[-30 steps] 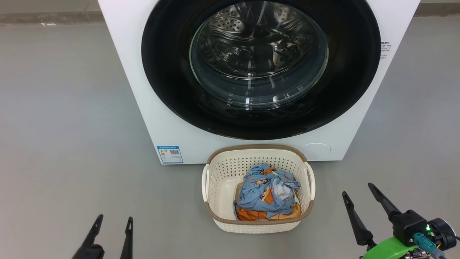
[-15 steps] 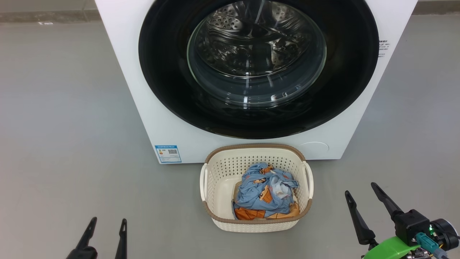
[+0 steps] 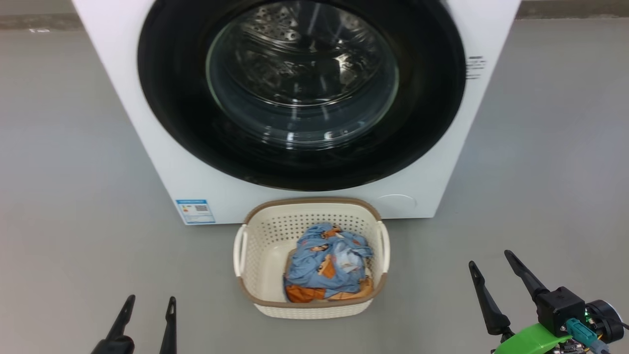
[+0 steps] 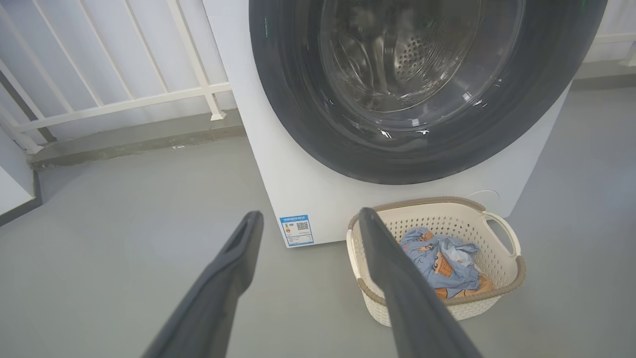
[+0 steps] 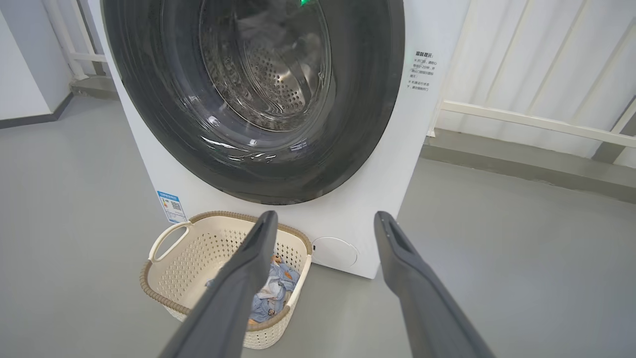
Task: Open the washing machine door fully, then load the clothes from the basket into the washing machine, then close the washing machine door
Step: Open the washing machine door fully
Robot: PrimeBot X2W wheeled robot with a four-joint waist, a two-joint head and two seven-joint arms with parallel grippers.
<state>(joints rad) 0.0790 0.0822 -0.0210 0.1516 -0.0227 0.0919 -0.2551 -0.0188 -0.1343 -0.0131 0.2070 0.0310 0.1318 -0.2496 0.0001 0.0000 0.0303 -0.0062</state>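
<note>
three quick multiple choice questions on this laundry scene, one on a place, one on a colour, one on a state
1. Where does the basket stand?
A. on the floor in front of the washing machine
B. on top of it
C. behind it

2. What colour is most of the clothes?
A. red
B. light blue
C. black

3. How is the washing machine door?
A. wide open
B. taken off
C. shut

1 A: it sits on the grey floor just below the door.
2 B: the bundle is mostly blue fabric with orange prints.
3 C: the black door lies flush against the white front.
</note>
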